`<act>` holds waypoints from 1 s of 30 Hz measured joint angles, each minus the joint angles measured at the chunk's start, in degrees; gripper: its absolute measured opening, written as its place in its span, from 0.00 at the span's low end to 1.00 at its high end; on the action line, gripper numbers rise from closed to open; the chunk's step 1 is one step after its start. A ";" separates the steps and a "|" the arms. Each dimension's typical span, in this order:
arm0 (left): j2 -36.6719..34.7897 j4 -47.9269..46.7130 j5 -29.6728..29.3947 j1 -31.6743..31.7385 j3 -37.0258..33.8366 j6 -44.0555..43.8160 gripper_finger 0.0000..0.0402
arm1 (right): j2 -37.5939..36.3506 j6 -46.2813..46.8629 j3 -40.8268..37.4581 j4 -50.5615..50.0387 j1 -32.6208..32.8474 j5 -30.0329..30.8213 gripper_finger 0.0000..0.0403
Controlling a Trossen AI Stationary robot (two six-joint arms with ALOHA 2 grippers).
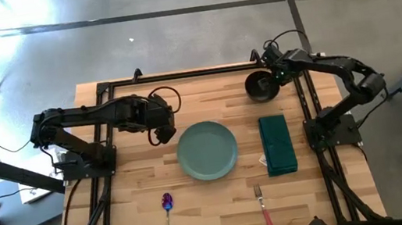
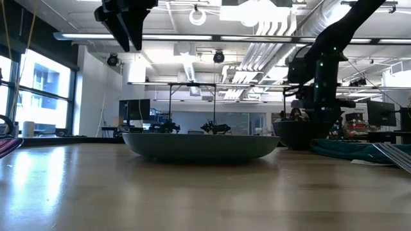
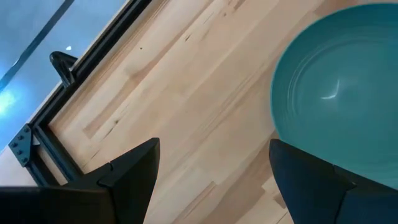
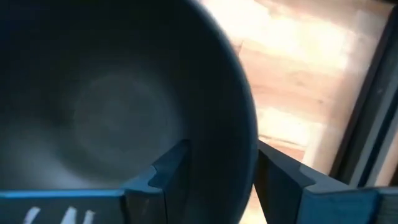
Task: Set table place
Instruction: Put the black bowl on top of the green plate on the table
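A teal plate lies flat at the middle of the light-wood table. My left gripper hovers open and empty well above the table, just left of the plate's rim. A dark bowl stands on its base at the far right. My right gripper is at the bowl's right rim, closing on it. A dark green folded napkin lies right of the plate. A spoon and a fork lie near the front edge. My right gripper has its fingers astride the dark bowl's rim on the bowl's right side, one finger inside the bowl and one outside. The fingers come slanting down from the table's right. The bowl's base stands on the table.
The black rail frame runs along the table's sides, close to the bowl and to my right arm. Bare wood lies left of the plate and between the spoon and the fork.
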 joint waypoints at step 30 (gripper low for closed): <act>0.04 1.59 0.21 0.00 0.00 0.03 0.71 | -7.49 3.48 24.13 -15.38 18.35 -7.37 0.00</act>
